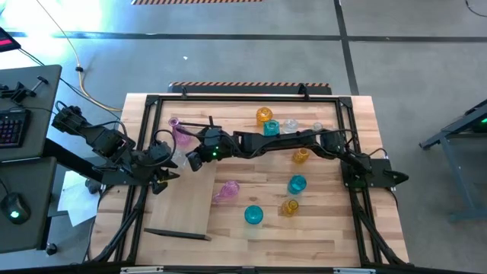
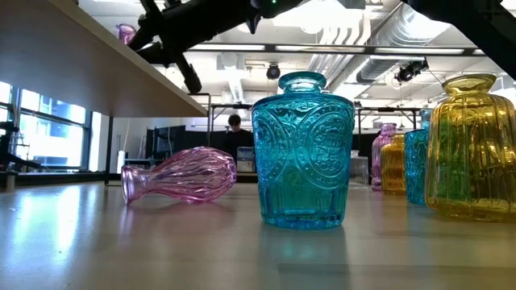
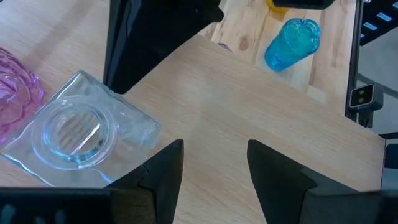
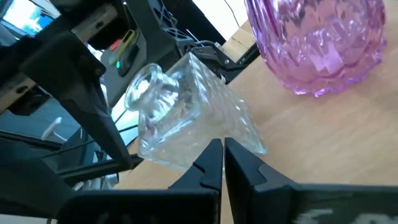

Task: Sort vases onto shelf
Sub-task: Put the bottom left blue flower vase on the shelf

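Observation:
The shelf (image 1: 186, 205) is a light-wood board at the table's left. A clear square vase (image 3: 74, 130) and a pink vase (image 4: 320, 43) stand on it side by side. My right gripper (image 4: 222, 155) reaches across from the right and is shut, with its tips at the clear vase's (image 4: 180, 118) lower side. My left gripper (image 3: 214, 168) hovers open over the bare board just beside the clear vase, with nothing between its fingers. Another pink vase (image 1: 226, 190) lies on its side on the tabletop. My right gripper has its shut fingertips (image 4: 214, 149) right at the clear vase's lower side wall (image 4: 199, 140), coming slanting down from the table's right. I cannot tell whether they touch it. The vase rests on the shelf.
On the tabletop to the right of the shelf stand teal vases (image 1: 253, 215) (image 1: 297, 184), amber vases (image 1: 290, 206) (image 1: 301, 156) (image 1: 264, 116) and clear ones (image 1: 290, 124). A black frame (image 1: 152, 103) runs along the table's edges. A person shows in the room behind (image 2: 235, 122).

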`<control>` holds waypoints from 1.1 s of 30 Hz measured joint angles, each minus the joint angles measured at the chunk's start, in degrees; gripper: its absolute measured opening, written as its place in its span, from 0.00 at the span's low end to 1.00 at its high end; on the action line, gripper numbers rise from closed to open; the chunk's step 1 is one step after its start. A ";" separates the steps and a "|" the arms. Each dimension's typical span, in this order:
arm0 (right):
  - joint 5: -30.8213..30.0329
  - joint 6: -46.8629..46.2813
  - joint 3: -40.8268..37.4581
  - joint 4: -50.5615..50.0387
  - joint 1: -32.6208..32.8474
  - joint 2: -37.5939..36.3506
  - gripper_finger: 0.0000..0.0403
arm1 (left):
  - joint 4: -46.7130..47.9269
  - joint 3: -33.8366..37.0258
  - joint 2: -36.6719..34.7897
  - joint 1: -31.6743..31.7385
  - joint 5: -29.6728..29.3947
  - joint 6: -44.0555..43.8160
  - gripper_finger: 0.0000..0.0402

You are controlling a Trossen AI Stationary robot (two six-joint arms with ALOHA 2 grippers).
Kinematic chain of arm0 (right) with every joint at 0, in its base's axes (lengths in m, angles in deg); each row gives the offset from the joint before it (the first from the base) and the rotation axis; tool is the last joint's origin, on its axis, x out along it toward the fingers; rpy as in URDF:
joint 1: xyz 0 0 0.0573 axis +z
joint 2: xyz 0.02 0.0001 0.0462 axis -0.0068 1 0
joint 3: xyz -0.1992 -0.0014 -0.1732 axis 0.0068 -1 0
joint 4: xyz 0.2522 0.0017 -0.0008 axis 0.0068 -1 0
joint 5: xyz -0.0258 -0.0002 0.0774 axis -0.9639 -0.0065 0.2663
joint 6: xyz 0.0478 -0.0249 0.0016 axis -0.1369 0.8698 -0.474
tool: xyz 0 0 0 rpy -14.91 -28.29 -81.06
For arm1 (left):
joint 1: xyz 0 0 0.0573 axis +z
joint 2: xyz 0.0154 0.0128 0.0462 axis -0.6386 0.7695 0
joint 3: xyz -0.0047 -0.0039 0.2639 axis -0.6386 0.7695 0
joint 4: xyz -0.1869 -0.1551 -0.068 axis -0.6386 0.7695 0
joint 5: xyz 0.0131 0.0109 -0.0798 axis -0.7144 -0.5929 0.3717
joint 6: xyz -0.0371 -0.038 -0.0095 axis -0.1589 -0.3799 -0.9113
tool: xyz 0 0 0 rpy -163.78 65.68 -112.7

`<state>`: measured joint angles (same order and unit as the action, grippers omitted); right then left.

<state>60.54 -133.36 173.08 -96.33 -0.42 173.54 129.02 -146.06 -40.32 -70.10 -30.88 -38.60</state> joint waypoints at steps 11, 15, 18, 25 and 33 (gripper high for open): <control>-5.12 3.68 1.66 -11.88 0.03 -5.39 0.00 | -3.51 -0.02 0.02 -0.02 -0.35 2.14 0.42; -12.39 9.35 9.20 -27.73 0.11 -7.55 0.00 | -7.94 -1.87 0.02 0.00 -0.44 6.55 0.42; -16.85 13.41 16.92 -41.76 0.14 -8.01 0.00 | -9.45 -4.79 0.05 0.00 -1.89 10.45 0.42; -17.60 16.10 5.96 -62.59 0.24 -16.60 0.00 | -6.46 -15.30 -0.52 0.00 -14.14 18.56 0.42; -14.08 16.57 -5.35 -68.26 0.26 -23.58 0.17 | 8.20 -19.31 -5.15 0.02 -22.71 12.35 0.42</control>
<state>46.46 -116.79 167.73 -164.60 -0.16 149.96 137.23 -165.37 -45.48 -70.08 -53.59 -26.25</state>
